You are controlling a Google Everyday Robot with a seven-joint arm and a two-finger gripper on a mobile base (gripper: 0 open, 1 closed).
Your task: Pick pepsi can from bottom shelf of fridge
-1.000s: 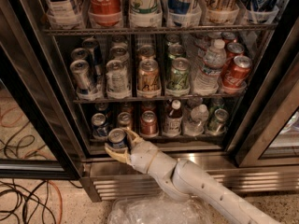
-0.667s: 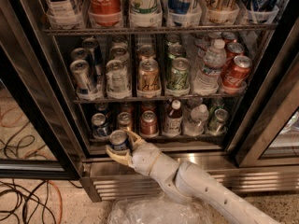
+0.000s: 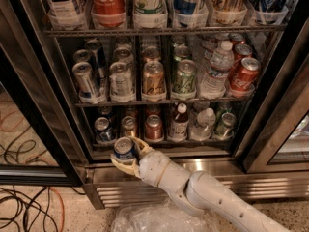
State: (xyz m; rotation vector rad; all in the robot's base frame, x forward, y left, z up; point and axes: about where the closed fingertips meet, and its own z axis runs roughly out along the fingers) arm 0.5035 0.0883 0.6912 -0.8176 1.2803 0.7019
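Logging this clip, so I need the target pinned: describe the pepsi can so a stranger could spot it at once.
Find the fridge, then its bottom shelf. Just before that shelf's left end, above the steel base, the claw is shut on the pepsi can. It is the only can not standing on a shelf: blue, silver-topped, held between tan fingers.

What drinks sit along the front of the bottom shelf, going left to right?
On the bottom shelf: blue can, bronze can, red can, white-capped bottle, clear bottle, green can. In front, the tool grips the pepsi can.
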